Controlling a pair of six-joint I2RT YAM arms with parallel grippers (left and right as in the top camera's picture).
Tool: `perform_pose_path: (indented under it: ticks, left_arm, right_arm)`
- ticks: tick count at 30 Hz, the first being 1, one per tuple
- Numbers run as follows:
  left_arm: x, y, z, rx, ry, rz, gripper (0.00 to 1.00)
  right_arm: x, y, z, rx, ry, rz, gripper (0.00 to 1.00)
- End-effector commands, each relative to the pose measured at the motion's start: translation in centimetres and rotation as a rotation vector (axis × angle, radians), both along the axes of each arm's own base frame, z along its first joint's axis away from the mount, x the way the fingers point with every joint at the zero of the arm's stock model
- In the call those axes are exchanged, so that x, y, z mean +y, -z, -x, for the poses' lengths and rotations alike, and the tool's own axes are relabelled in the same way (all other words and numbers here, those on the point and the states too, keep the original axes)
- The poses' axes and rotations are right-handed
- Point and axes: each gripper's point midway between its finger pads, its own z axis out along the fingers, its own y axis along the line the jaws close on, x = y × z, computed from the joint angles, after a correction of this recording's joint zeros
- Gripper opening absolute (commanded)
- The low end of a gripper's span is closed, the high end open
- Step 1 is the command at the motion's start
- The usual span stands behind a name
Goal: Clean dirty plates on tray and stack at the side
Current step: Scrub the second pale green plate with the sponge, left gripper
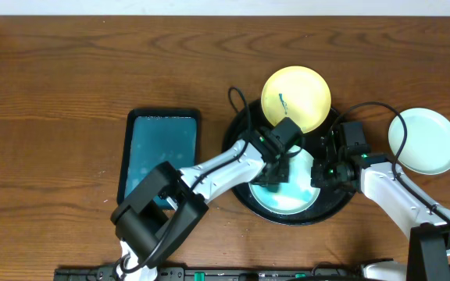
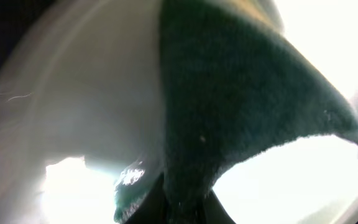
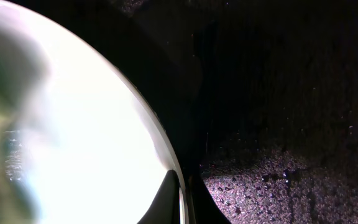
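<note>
Plate: mint plate (image 1: pixel 287 201) is seen flat in the tray (image 1: pixel 330 209), directly beneath the left fingers.
Left gripper (image 1: pixel 276 176): clenched on a green pad (image 2: pixel 229 112), pressed to the plate's middle.
Right gripper (image 1: pixel 323 173): nearer the rim, which is pinched.
Others: yellow plate (image 1: pixel 295 97) is propped just beyond the fingers; second mint plate (image 1: pixel 424 140) is parked outside the right arm.

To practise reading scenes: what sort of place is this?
Likely a robotics lab bench: two robot arms at a wood-grain table, plates on a black tray, a green scrub pad in the left jaws.
</note>
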Motion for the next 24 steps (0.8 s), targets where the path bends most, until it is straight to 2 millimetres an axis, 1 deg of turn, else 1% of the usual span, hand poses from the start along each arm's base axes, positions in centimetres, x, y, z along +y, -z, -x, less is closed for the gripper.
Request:
perform_pose_path:
  ticks: [1,2,4,6,7,9,10,11,13,16,21,24]
  left_arm:
    - [9.1,2.6,-0.8,-0.027,-0.139,-0.429,0.07]
    - [9.6,2.0,-1.0,-0.04,-0.136,-0.468,0.08]
    - [10.0,1.4,-1.2,-0.047,-0.134,-0.494,0.07]
    - [9.4,1.6,-1.0,-0.034,-0.135,-0.464,0.08]
    - [8.5,1.8,-0.8,-0.013,-0.133,-0.423,0.08]
    - [5.3,2.2,0.1,0.046,-0.086,-0.276,0.07]
    - [4.2,2.3,0.5,0.063,-0.07,-0.226,0.07]
    - [2.3,2.2,1.0,0.092,-0.042,-0.143,0.08]
    - [-0.7,1.7,1.9,0.129,-0.007,-0.021,0.08]
    - [-4.1,1.0,3.1,0.136,0.056,0.101,0.07]
    - [-6.0,0.9,4.1,0.113,0.1,0.137,0.07]
    - [-6.2,1.1,4.1,0.117,0.078,0.141,0.07]
  right_arm:
    - [-0.2,1.0,0.5,0.036,0.021,0.021,0.01]
    - [-0.2,1.0,0.5,0.037,0.021,0.022,0.01]
    - [-0.2,1.0,0.5,0.037,0.021,0.022,0.01]
    - [-0.2,1.0,0.5,0.037,0.025,0.021,0.01]
    - [-0.2,1.0,0.5,0.037,0.025,0.021,0.01]
    - [-0.2,1.0,0.5,0.036,0.03,0.021,0.01]
    - [-0.3,1.0,0.5,0.036,0.038,0.023,0.01]
    - [-0.4,1.0,0.5,0.038,0.056,0.027,0.01]
    - [-0.6,1.1,0.4,0.04,0.083,0.033,0.01]
    - [-0.9,1.1,0.1,0.037,0.144,0.038,0.01]
    - [-0.7,0.8,-0.8,0.006,0.185,0.017,0.01]
    - [-0.5,0.8,-0.8,0.008,0.184,0.011,0.01]
